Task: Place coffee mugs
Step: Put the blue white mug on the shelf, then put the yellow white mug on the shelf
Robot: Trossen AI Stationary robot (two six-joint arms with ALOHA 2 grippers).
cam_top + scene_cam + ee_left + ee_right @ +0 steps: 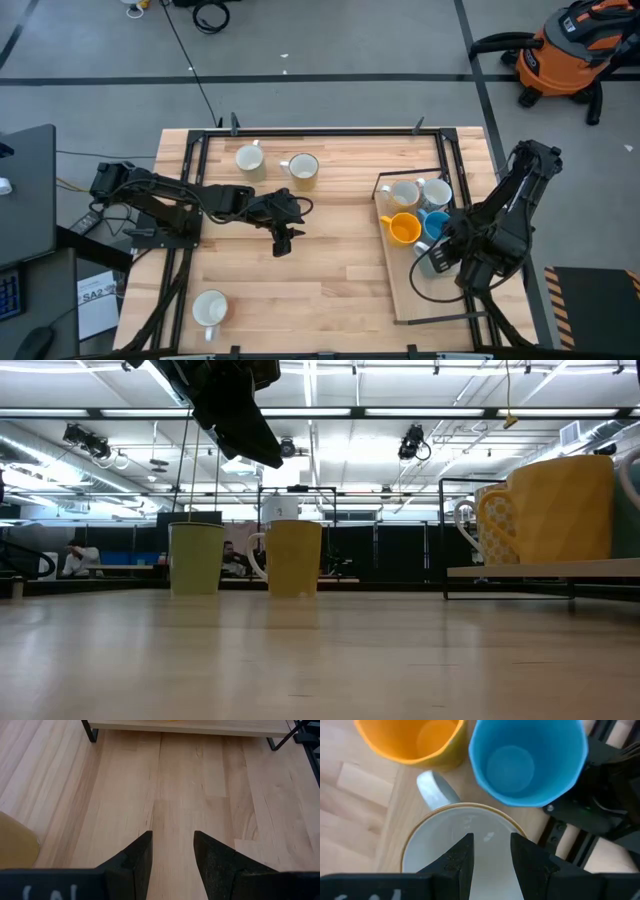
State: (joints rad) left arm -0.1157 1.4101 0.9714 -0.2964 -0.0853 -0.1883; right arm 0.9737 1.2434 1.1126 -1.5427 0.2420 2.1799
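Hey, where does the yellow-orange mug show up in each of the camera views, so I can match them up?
High view: the yellow-orange mug stands on the tray at the right, beside the blue mug.
Low view: at the right edge, raised on the tray.
Left wrist view: this mug can't be made out; only a yellow sliver over the tray's edge.
Right wrist view: at the top left.
Shared landmark: the blue mug next to it.

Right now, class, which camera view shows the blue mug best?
The right wrist view: the blue mug is large at the top, seen from above with its inside showing. The high view shows it small, on the tray beside the yellow mug. The low and left wrist views do not show it.
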